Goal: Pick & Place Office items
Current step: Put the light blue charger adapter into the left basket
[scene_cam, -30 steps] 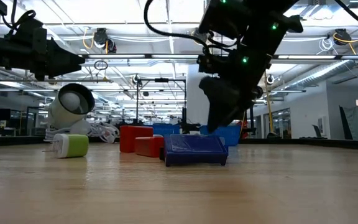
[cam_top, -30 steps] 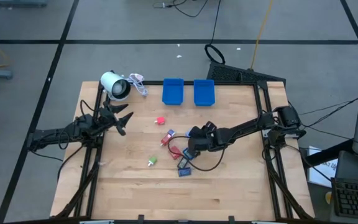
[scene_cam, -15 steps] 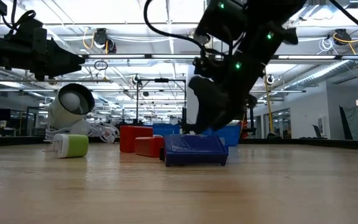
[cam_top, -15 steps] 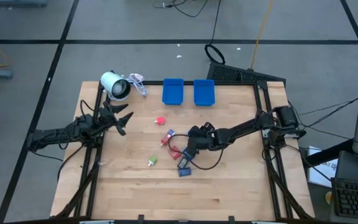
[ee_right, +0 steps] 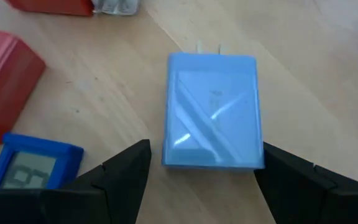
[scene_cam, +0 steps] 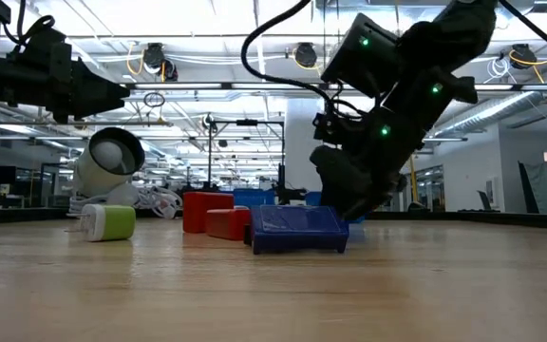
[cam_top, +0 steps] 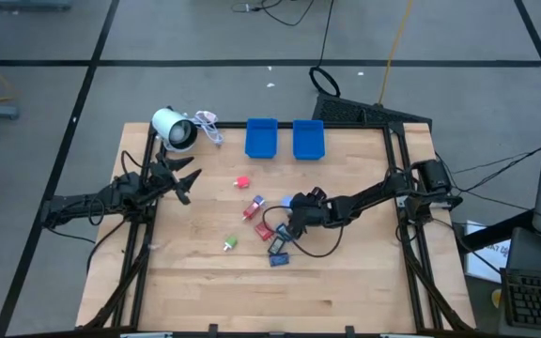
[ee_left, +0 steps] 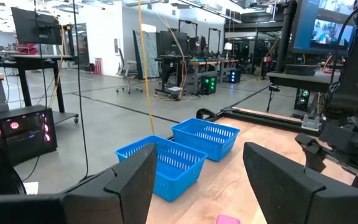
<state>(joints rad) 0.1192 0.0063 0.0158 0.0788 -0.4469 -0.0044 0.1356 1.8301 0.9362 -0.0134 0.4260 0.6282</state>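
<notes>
Lower now, the right gripper [ee_right: 201,171] straddles a light blue block [ee_right: 213,112], jaws wide; next, close and lift. Left gripper [ee_left: 197,177] waits open.

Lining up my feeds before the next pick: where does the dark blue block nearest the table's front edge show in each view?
High view: dark blue block, just frontward of the right gripper.
Low view: centre foreground, on the table.
Left wrist view: not in it.
Right wrist view: not in it.
Shared landmark: the right gripper, close by in both.
</notes>
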